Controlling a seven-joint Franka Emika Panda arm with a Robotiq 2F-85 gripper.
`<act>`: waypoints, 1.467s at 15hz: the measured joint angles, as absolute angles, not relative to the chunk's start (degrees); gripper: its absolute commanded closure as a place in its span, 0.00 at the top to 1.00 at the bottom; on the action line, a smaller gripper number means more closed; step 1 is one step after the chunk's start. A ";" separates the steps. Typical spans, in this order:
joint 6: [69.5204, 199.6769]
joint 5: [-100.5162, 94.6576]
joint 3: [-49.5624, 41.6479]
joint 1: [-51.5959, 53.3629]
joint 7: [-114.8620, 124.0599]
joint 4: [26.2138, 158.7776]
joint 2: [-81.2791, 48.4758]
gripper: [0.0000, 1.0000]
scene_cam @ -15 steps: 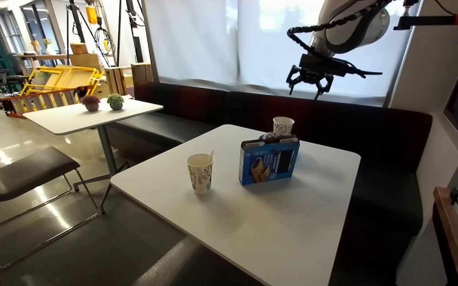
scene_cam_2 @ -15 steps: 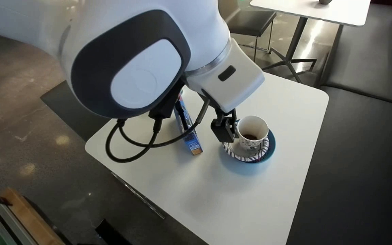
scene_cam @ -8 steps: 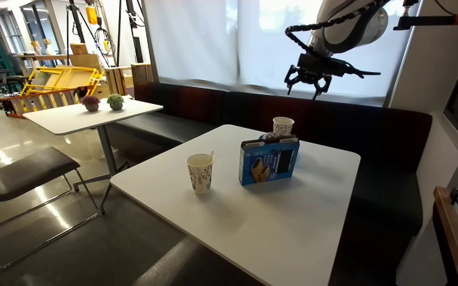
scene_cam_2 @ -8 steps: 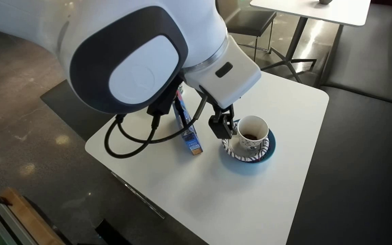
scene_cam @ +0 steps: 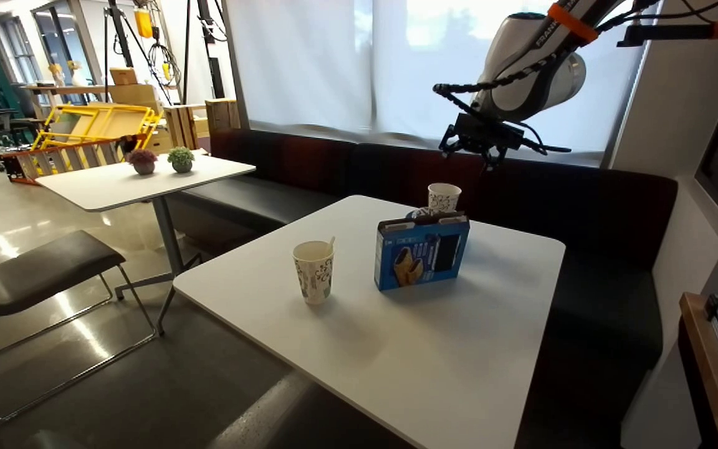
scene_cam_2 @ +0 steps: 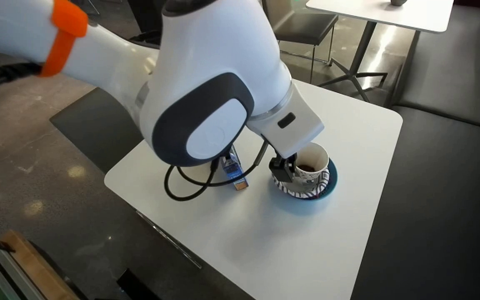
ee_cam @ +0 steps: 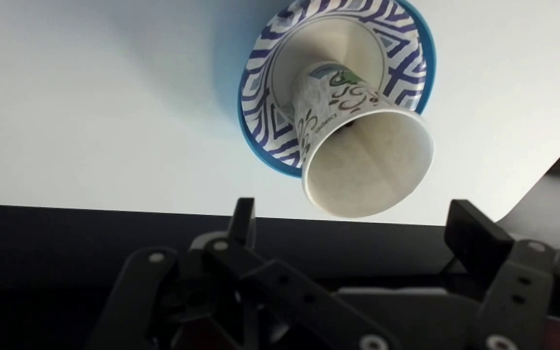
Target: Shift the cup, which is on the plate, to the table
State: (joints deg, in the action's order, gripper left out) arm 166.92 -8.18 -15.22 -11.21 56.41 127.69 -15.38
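The cup, a small whitish patterned paper cup [scene_cam: 444,198], stands upright on a plate. It also shows in an exterior view [scene_cam_2: 313,155] with dark liquid inside, and in the wrist view [ee_cam: 370,163]. The plate [ee_cam: 260,97] has a purple-and-white zigzag rim with a blue edge under it. The table [scene_cam: 396,349] has a plain white top. My gripper [scene_cam: 467,160] is open and empty, above the cup. In the wrist view, the gripper [ee_cam: 355,209] has its fingers wide apart, with the cup's rim ahead of the gap. The blue box hides much of the plate in an exterior view.
A blue food box [scene_cam: 422,252] stands on the table beside the plate. A larger cream patterned cup [scene_cam: 314,274] with a stick in it stands further along. A dark bench [scene_cam: 521,206] runs along the window side. A smaller table [scene_cam: 159,178] holds two small plants.
My gripper has come down closer to the cup, and the arm has bent lower. The fingers stay open. The cup, plate and box have not moved.
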 measured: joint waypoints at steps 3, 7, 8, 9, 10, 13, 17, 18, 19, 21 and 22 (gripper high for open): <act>167.88 -7.21 -17.20 -9.74 57.86 125.54 -19.76 1.00; 167.89 -4.47 -20.49 -6.58 57.88 122.83 -24.15 0.70; 167.89 -3.78 -20.89 -6.08 57.87 122.29 -24.98 0.62; 167.89 -2.99 -21.14 -5.69 57.87 121.76 -25.77 0.53; 167.89 -2.36 -21.34 -5.35 57.87 121.31 -26.49 0.45; 167.89 -0.79 -21.64 -4.71 57.87 120.14 -28.30 0.23; 167.89 0.63 -22.17 -4.15 57.87 118.96 -29.76 0.00; 167.89 0.84 -22.42 -3.95 57.87 118.75 -29.88 0.00; 167.89 0.93 -22.82 -3.67 57.87 118.60 -29.87 0.00; 167.85 0.93 -24.30 -2.56 57.87 118.45 -29.66 0.01; 167.73 0.93 -25.28 -1.84 57.87 118.44 -29.39 0.01</act>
